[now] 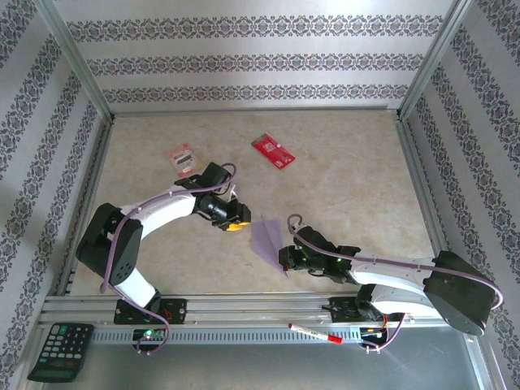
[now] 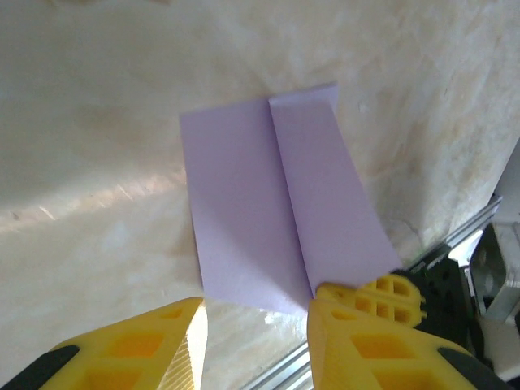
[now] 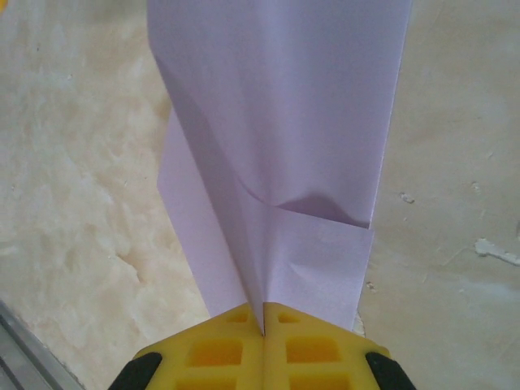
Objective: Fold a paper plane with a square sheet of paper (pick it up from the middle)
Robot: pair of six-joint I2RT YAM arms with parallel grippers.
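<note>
Over marbled tabletop (image 1: 349,162), both arms reach inward: right claw (image 3: 264,315) clamps paper (image 3: 276,122), left claw (image 2: 257,307) apart.

The square sheet of paper (image 3: 276,122) looks matt, the table (image 1: 349,187) smooth and marbled.

Left arm (image 1: 158,205) and right arm (image 1: 398,272): white shells, black joints, purple cables (image 1: 357,257) looped alongside, chunky yellow waffle-grid fingers (image 3: 219,353).

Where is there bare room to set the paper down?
Bare: right side of the table, from the red card to the right rail; the far-left corner behind the pink-red packet. Crowded: near centre, where left gripper and right gripper flank the lilac paper.
</note>
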